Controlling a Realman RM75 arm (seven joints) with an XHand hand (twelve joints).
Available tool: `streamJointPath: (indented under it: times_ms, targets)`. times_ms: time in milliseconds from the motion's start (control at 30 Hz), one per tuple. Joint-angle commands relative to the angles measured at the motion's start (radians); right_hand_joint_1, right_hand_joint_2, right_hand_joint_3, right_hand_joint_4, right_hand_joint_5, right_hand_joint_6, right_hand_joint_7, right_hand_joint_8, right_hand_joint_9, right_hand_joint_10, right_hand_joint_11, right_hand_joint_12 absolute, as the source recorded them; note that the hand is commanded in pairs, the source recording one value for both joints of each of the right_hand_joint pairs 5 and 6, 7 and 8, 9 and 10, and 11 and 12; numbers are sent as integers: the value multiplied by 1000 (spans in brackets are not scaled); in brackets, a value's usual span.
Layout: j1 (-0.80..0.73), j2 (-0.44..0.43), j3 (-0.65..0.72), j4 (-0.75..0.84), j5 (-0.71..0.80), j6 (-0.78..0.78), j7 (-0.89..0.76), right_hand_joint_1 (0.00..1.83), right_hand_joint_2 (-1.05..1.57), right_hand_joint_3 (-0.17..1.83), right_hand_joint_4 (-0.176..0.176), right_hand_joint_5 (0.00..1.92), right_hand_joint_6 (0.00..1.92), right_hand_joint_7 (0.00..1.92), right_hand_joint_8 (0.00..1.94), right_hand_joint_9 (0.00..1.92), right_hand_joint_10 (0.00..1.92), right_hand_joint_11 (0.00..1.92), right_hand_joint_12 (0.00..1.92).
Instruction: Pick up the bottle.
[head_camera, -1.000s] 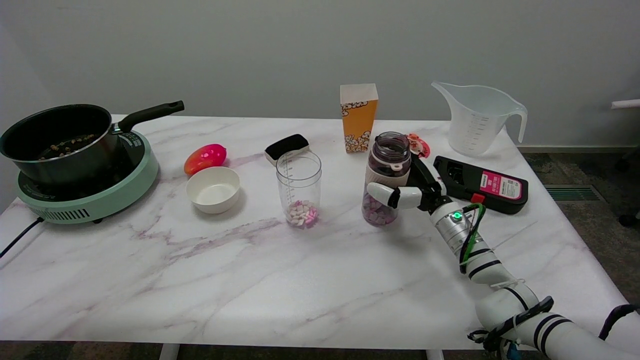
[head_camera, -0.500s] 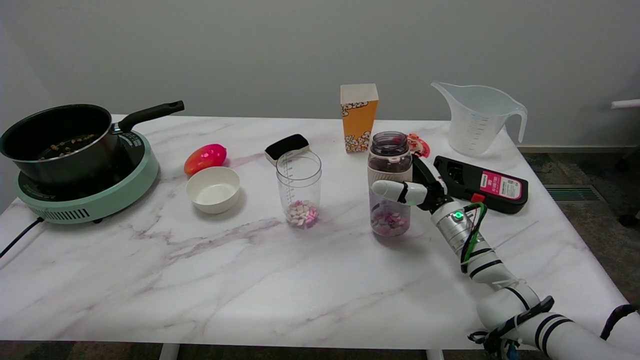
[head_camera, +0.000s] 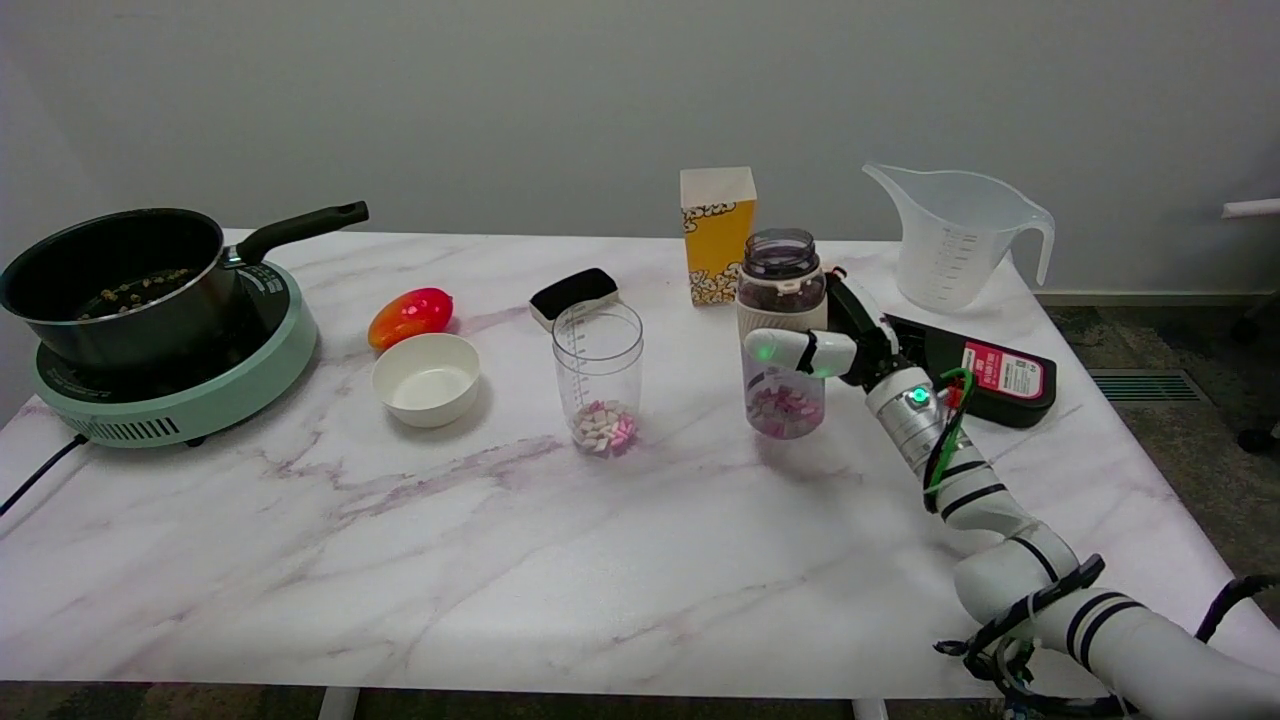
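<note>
At four o'clock on the white marble-patterned table, the robot's white right arm reaches in from the near corner, its black-and-white right hand wrapped around the clear purple-tinted plastic bottle with a white sleeve. A white finger crosses the front of the bottle at its middle while the rest of the hand closes on the far side, so the hand is grasping the bottle. The bottle stands upright and lidless, with pink and white pieces in its bottom. A faint shadow lies on the table beneath it and its base seems to hang just clear of the surface, which suggests the lift is under way; whether the base is fully free cannot be told for certain. The grasp looks done, and what is left, by this reading, is to raise the bottle well off the table.

At nine o'clock of the bottle stands a clear graduated plastic cup holding similar pieces, and beyond it a small white bowl and a red-orange pepper-shaped toy. At three o'clock of the hand lies a flat black device with a pink label.

Farther back, at twelve o'clock, stand a yellow-and-white popcorn box and a black-topped sponge; at two o'clock, a clear plastic measuring jug; at far left, a black saucepan on a mint-green hotplate.
</note>
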Motion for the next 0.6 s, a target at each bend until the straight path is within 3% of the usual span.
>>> streamJointPath:
  times_ms: [33, 300, 600]
  targets:
    - [196, 50, 3, 5, -71, -48, -88, 1179, 1571, 301, 0, 1920, 1920, 1913, 1913, 1742, 1742, 1475, 1475]
    - [333, 100, -10, 27, -243, -65, -89, 1181, 1571, 305, 0, 1920, 1920, 1906, 1906, 1728, 1728, 1463, 1463]
    - [318, 135, -27, 213, -277, -181, -133, 1177, 1571, 313, 0, 1920, 1920, 1897, 1897, 1713, 1713, 1445, 1445]
